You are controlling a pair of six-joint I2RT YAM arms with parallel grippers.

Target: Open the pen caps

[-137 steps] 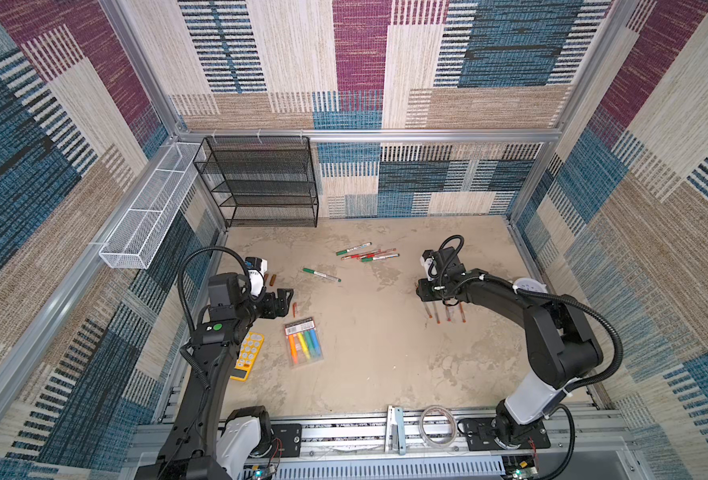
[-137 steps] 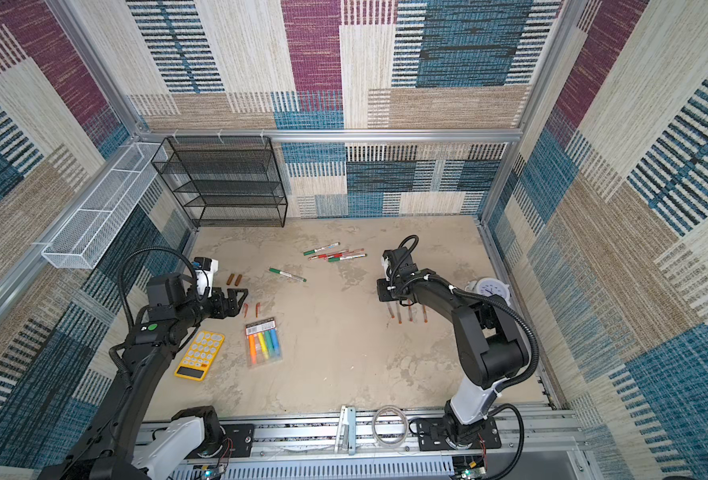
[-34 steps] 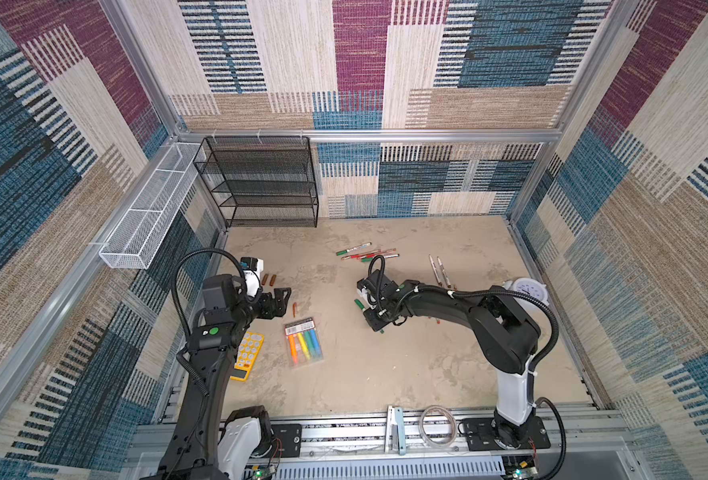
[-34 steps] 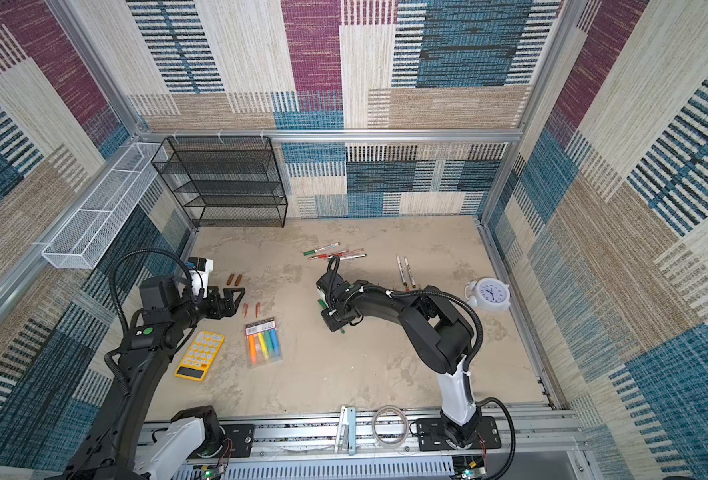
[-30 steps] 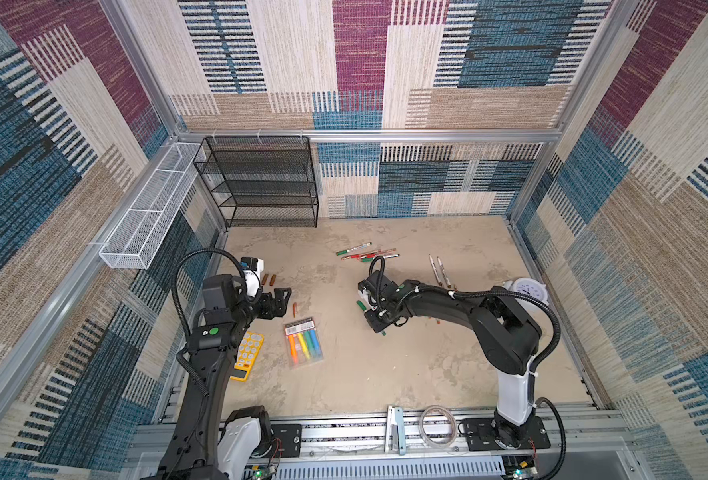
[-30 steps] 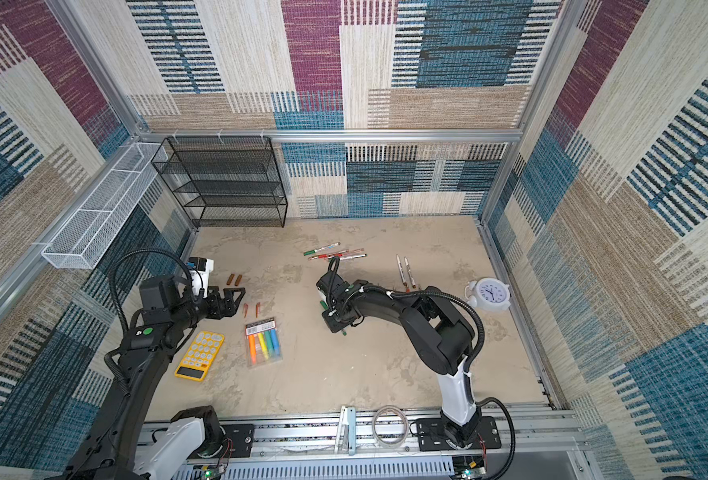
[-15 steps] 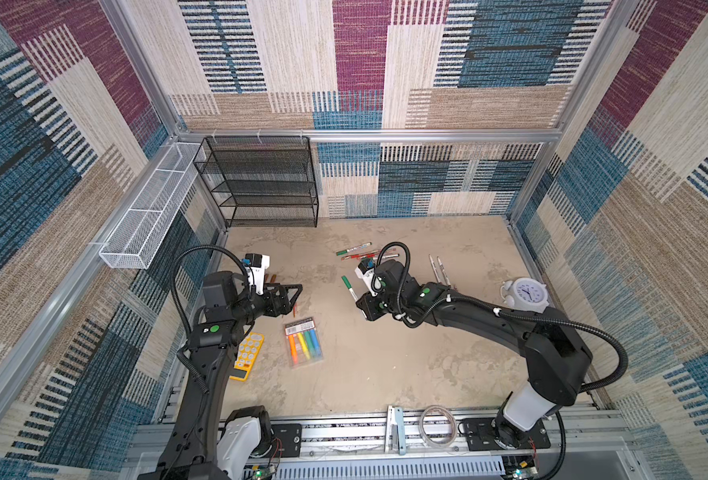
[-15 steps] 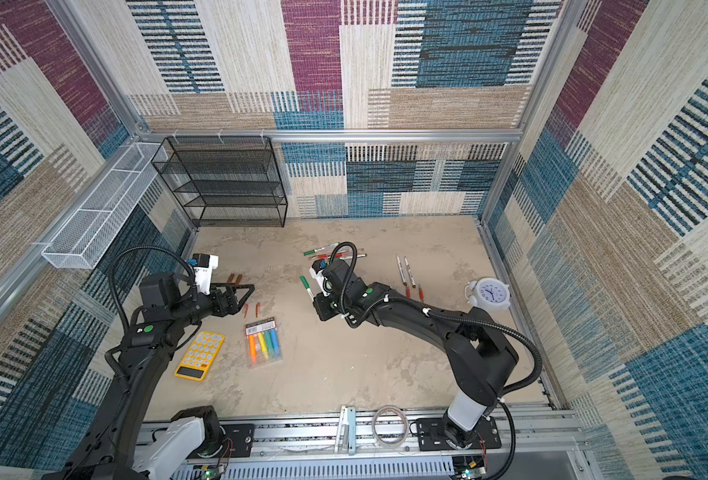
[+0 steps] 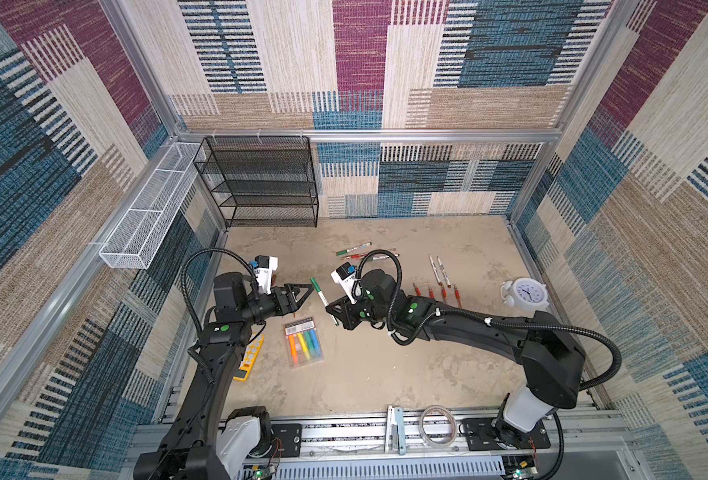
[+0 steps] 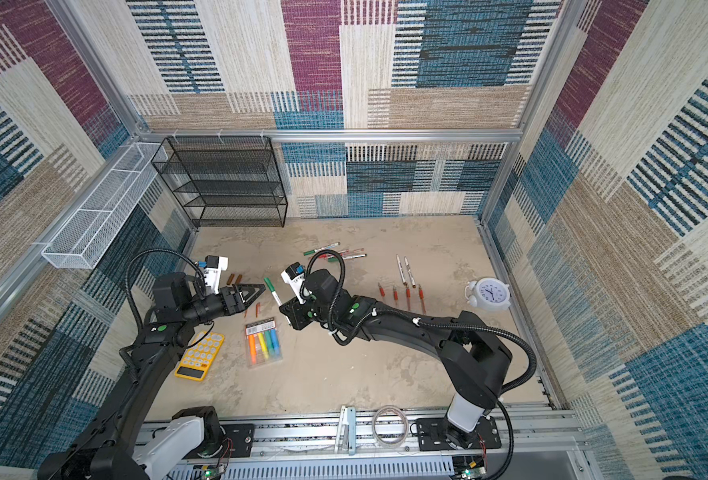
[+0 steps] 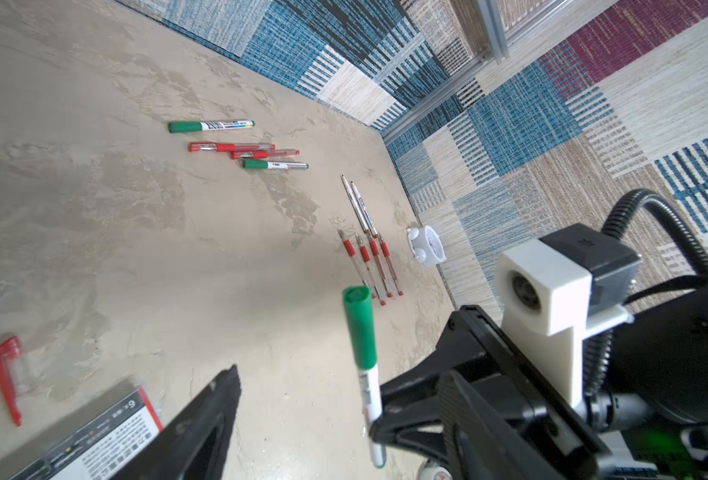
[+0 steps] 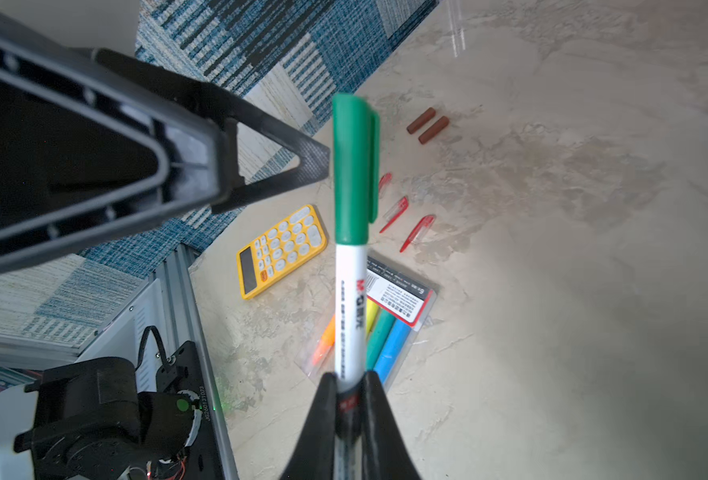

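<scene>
A second ago my right end effector point(image 9: 334, 309) sat low on the worktop point(image 9: 385, 374) at mid-table. It has since risen and swung leftward with the green-capped marker point(image 9: 324, 298). My left end effector point(image 9: 305, 293) has pushed in from its side to meet it.

My right end effector is clamped on the marker's white barrel at the lower end. In the right wrist view the barrel stands straight out from between the fingers, with the green cap point(image 12: 354, 166) at the far end.

My left end effector has its jaws apart and grips nothing. In both top views its tips are just beside the green cap, and the right wrist view shows one finger point(image 12: 298, 166) pointing at the cap's side. I cannot tell whether they touch.

The highlighter pack point(image 9: 304, 347) lies on the worktop near both end effectors.
</scene>
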